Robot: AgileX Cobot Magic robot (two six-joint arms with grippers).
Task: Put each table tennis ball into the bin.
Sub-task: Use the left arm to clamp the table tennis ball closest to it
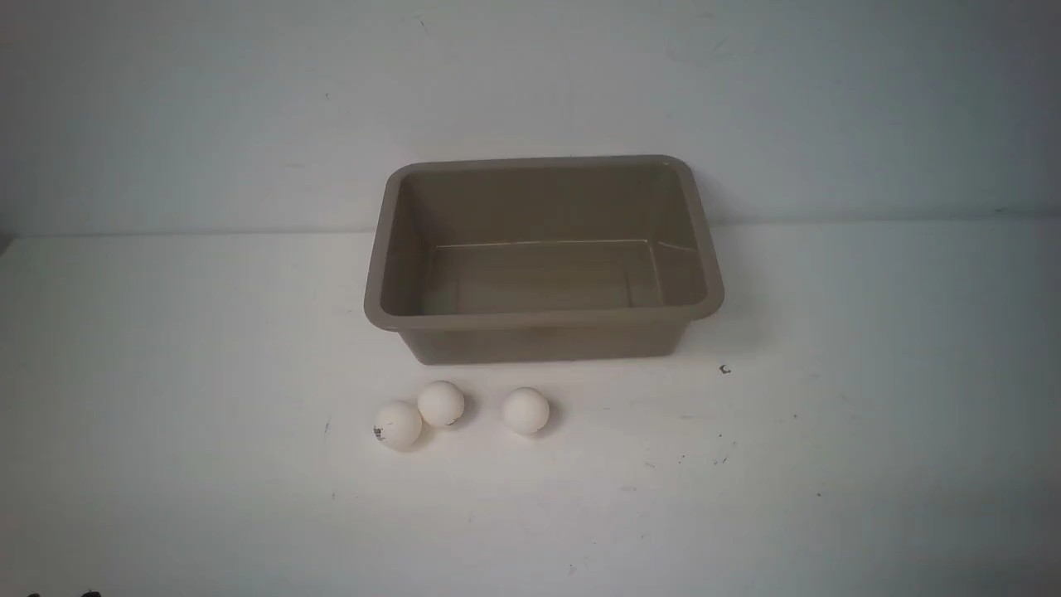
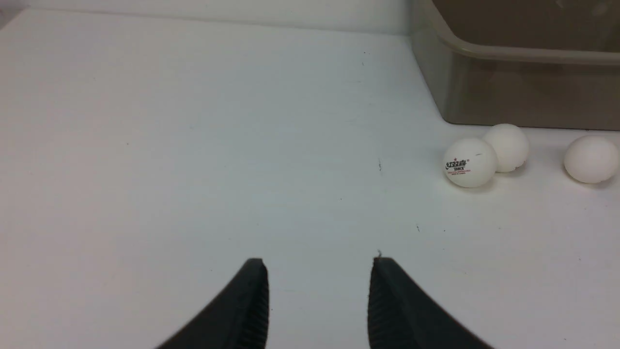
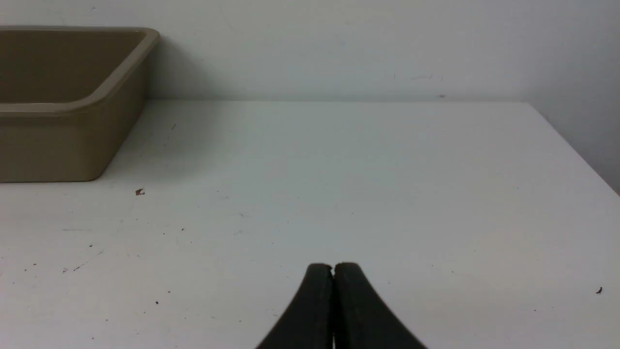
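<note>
Rectangular taupe plastic bin [image 1: 547,342] with rounded corners and flared rim, standing upright on the white worktop [image 1: 166,373] close to its far edge, about midway between the left and right edges, one long side facing the near edge. Three small matte white table tennis balls rest on the worktop outside the bin, in a loose row just on the near-edge side of that long wall. The left ball [image 1: 398,425], closest to the near edge, carries a small dark printed mark facing the left edge, read as a logo in the left wrist view [image 2: 470,162]. The middle ball [image 1: 441,404] sits slightly nearer the bin and touches the left ball, or very nearly so. The right ball [image 1: 525,410] lies apart from the pair, toward the right edge, and shows no mark from either view [image 2: 591,159]. A dark speck [image 1: 724,370] marks the worktop off the bin's near right corner. Left pincer [image 2: 317,271]: black fingers spread, bare worktop showing between them, released and grasping nothing, well apart from the balls on their left-edge side. Right pincer [image 3: 333,269]: black fingertips pressed together, clenched on nothing, over bare worktop toward the right edge, with the bin's corner [image 3: 58,140] off to its left.
</note>
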